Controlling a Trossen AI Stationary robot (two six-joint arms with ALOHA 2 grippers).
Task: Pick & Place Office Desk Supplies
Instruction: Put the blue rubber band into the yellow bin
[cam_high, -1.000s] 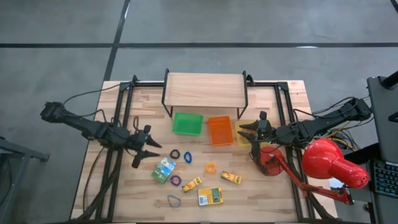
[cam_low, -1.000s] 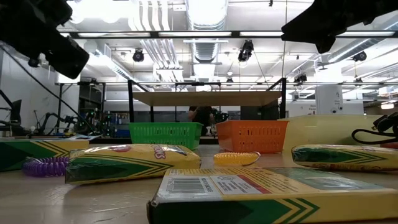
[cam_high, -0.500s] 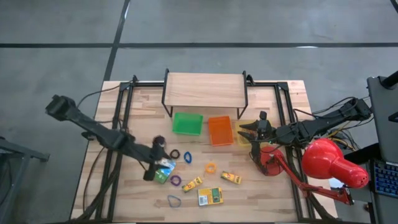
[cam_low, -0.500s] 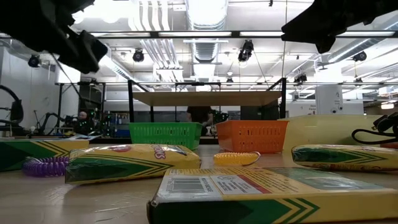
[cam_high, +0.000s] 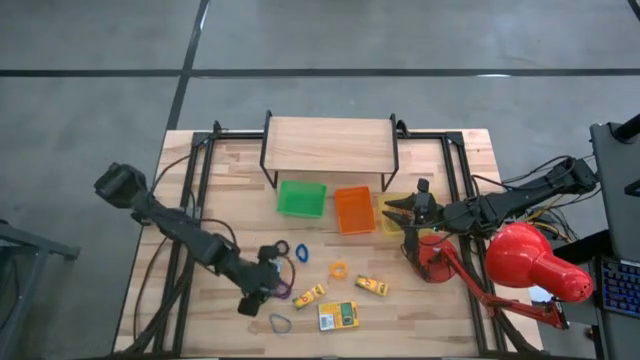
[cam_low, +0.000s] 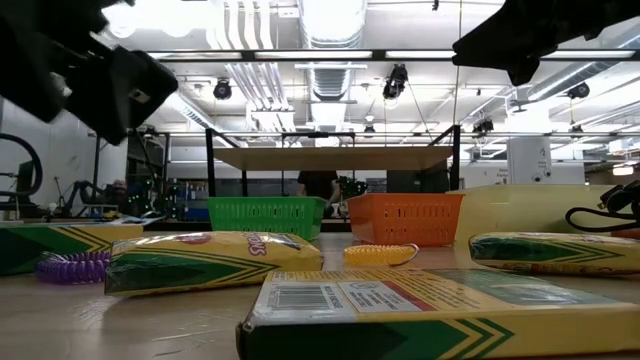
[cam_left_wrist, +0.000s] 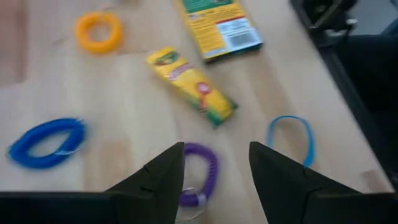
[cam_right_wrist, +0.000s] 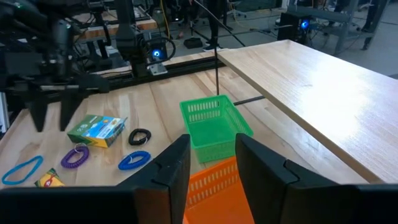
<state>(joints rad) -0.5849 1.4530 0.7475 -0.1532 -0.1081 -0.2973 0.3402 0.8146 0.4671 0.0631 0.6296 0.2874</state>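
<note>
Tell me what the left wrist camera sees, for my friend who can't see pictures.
The left claw hangs open just above a purple band on the wooden table. Around it lie a blue coil, a thin blue loop, an orange ring and two yellow boxes.

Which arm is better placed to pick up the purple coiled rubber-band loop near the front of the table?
Left. The left gripper hangs open right over the purple coiled loop, while the right gripper waits far off by the yellow plastic tray.

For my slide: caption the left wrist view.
Open left end effector hovering above a purple coil band among scattered supplies.
</note>
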